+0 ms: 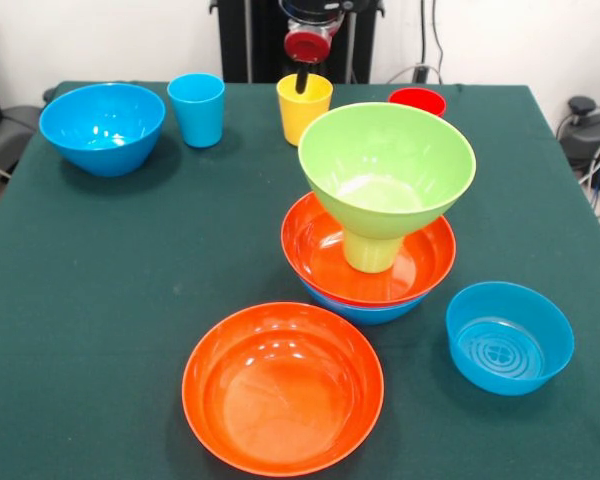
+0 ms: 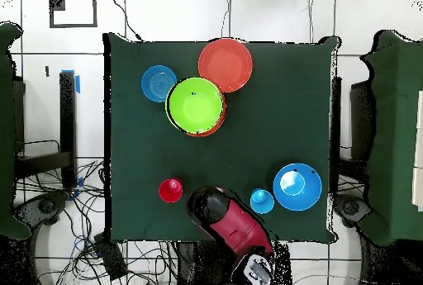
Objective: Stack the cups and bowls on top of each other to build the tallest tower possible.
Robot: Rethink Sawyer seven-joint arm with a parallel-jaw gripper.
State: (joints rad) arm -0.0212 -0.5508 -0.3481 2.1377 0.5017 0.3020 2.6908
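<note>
The tower stands right of the table's middle: a blue bowl point(image 1: 365, 308) at the bottom, an orange bowl point(image 1: 320, 245) in it, an upright yellow-green cup point(image 1: 372, 252), and a lime green bowl point(image 1: 386, 165) on top. From overhead the green bowl point(image 2: 196, 105) hides most of the rest. My gripper point(image 1: 301, 80) hangs at the far edge and reaches down into the yellow cup point(image 1: 304, 112). The arm point(image 2: 223, 216) covers that cup from overhead. The blue cup point(image 1: 197, 108) point(image 2: 262, 201) and the red cup point(image 1: 417, 100) point(image 2: 170, 190) stand upright on either side of it.
A deep blue bowl point(image 1: 102, 125) point(image 2: 297, 186) sits at the far left of the front view. A wide orange bowl point(image 1: 282, 385) point(image 2: 225, 64) lies at the near edge. A smaller blue bowl point(image 1: 508, 335) point(image 2: 158, 83) sits to the right of it.
</note>
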